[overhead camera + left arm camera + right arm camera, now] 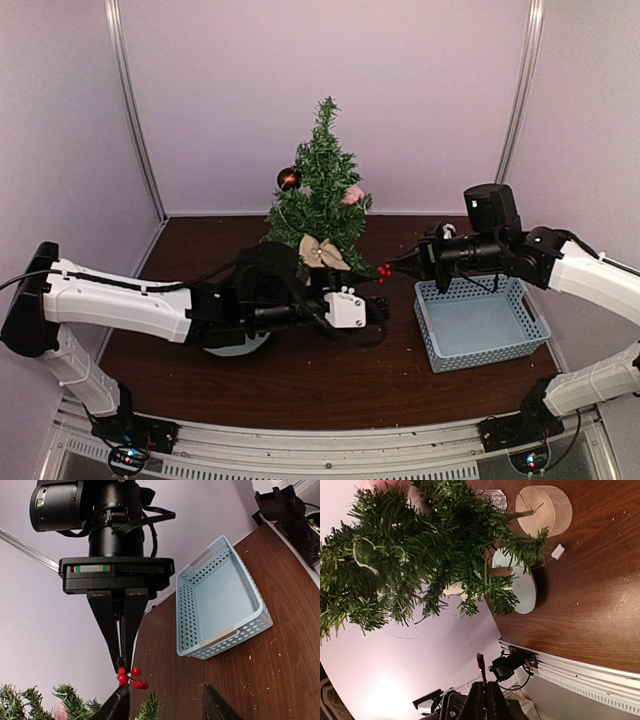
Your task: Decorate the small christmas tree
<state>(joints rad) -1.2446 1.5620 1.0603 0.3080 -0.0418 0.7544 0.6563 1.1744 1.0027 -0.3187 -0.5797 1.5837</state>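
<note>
From above, my right claw (400,268), pinched shut on a red berry sprig (384,270), hangs beside the small christmas tree (320,190) standing back-centre; the left wrist view shows my left claw (165,707) half-spread, apparently empty; the right wrist view suggests the next move is passing the sprig gently to my left claw.

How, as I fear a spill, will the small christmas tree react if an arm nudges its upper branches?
The small christmas tree stands tall over a narrow wood base, so it may well tip. Its bristly branches look springy and would probably bend first.
</note>
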